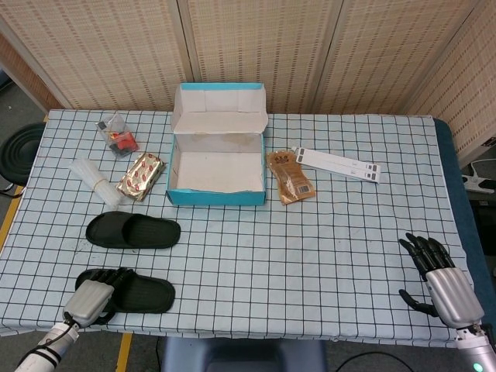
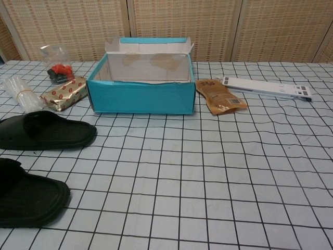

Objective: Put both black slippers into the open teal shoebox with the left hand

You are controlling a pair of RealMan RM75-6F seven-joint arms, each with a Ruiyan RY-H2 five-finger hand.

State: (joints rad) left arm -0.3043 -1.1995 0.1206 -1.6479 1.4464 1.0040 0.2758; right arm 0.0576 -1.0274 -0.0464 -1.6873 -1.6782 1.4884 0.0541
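The near black slipper [image 1: 138,291] lies by the table's front left edge; it also shows in the chest view [image 2: 31,200]. My left hand [image 1: 94,294] lies over its left end, fingers stretched across the top, and no closed grip shows. The second black slipper [image 1: 133,231] lies flat a little farther back, seen from the chest as well [image 2: 47,131]. The open teal shoebox [image 1: 216,198] stands at the table's middle rear, lid up, inside bare; its teal front wall [image 2: 140,98] faces the chest camera. My right hand [image 1: 442,277] hangs at the front right edge, fingers apart and holding nothing.
Left of the box lie a gold foil pack [image 1: 142,175], a clear plastic roll [image 1: 94,182] and a small bag with red contents [image 1: 118,136]. Right of it are a brown pouch [image 1: 289,177] and a white power strip [image 1: 337,163]. A checked cloth covers the table.
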